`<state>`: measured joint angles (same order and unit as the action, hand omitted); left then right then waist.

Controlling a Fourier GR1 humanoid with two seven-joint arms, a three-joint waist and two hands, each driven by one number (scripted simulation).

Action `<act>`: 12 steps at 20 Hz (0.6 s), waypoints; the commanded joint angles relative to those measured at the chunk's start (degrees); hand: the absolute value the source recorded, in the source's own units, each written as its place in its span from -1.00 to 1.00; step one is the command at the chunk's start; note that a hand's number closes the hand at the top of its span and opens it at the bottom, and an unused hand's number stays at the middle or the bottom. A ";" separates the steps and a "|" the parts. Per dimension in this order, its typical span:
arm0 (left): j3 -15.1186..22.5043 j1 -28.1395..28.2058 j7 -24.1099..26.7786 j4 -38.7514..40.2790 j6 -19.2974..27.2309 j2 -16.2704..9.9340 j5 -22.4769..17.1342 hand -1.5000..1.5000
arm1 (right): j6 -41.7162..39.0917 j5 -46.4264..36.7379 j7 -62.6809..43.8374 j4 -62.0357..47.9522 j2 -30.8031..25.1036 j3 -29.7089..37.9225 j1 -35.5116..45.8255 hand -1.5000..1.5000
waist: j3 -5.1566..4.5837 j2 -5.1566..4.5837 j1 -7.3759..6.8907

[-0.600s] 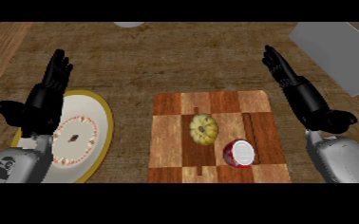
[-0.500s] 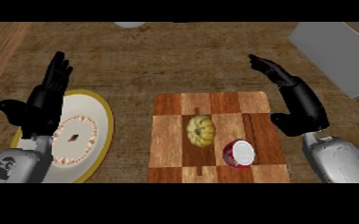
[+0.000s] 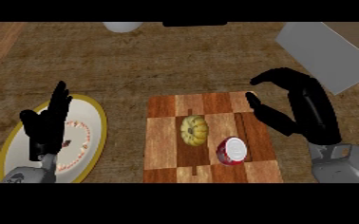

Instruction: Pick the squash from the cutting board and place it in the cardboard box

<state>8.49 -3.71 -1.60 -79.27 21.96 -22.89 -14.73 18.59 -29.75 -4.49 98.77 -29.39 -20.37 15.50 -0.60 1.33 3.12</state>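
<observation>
At frame centre sits the squash (image 3: 194, 130); I should lower my spread-fingered right hand (image 3: 294, 107) squarely over it, avoiding the can (image 3: 233, 150).

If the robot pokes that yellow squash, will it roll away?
Probably a little. The squash looks round and ribbed, so it might wobble or roll on the flat cutting board. It seems stiff, not squishy.

Right robot hand (image 3: 298, 105) swung inward, lowered over cutting board (image 3: 210, 140) right edge.
</observation>
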 commanded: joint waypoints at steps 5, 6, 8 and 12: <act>0.14 1.73 1.51 1.42 1.20 2.76 0.17 0.00 | 1.23 -33.02 -19.06 13.32 -0.21 -10.46 -7.75 -1.00 | 0.21 -0.14 -0.01; -0.80 -0.97 0.33 3.49 1.01 2.69 -0.40 0.00 | -1.84 -35.08 -21.65 15.50 -0.19 -12.00 -9.11 -1.00 | 0.19 -0.31 0.88; 0.05 2.39 1.32 1.55 0.52 2.00 0.27 0.00 | -9.31 -38.15 -28.02 20.86 -1.66 -12.00 -10.86 -1.00 | 0.21 -0.02 0.36; 0.16 -0.43 -0.64 1.90 -0.10 2.03 0.07 0.00 | -23.22 -45.16 -41.33 25.90 7.14 -19.85 -8.28 -1.00 | 0.19 -0.50 -1.12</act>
<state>8.47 -3.02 -0.72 -78.15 22.40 -20.73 -14.63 6.18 -68.03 -34.99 119.52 -26.98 -34.70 6.67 -0.25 1.20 2.91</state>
